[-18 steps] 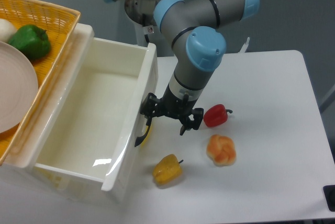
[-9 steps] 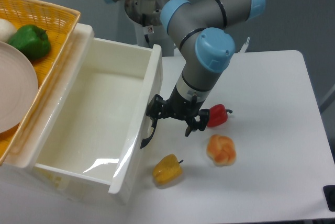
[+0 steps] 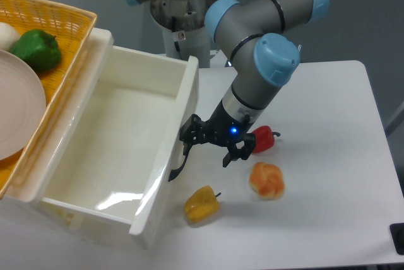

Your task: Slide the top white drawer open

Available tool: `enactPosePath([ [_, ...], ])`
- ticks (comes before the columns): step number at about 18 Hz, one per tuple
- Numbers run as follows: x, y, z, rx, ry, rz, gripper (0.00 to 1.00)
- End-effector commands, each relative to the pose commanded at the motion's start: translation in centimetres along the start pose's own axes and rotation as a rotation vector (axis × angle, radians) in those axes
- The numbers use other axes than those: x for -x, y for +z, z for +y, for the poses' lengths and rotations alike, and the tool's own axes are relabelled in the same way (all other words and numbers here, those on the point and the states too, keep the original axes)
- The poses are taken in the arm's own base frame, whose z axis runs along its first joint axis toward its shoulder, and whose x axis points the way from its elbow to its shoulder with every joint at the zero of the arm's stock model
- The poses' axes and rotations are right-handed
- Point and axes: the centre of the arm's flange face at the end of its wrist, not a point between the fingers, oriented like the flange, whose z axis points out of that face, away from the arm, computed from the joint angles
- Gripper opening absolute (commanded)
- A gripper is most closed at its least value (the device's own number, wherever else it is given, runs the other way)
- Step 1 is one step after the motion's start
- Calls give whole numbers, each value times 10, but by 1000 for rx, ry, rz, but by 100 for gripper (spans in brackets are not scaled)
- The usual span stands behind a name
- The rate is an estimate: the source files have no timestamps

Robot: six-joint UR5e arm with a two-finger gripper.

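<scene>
A white counter is seen in front of a grey wall, with a small white chest at its left side. The arm is bent down from the upper middle, its blue-capped wrist angled toward the chest, and the gripper is held well above the counter, a blue light showing on it. The fingers are spread, with the left one at the curved black handle; whether it touches cannot be told. The top white drawer is pulled well out of the chest, and its front panel lies just left of the gripper. On the chest sits a yellow basket with a green pepper and a plate. On the counter lie a red pepper, a yellow pepper and an orange bun.
</scene>
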Motion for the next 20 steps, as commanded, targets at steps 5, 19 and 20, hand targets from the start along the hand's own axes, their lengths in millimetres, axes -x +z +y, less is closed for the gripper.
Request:
enactPosePath([
  [5,8,-11,1,-19,-11,-8,100],
  [19,115,-79,30,109,245,-420,100],
  [20,130,-78,37,152,276,-434,100],
])
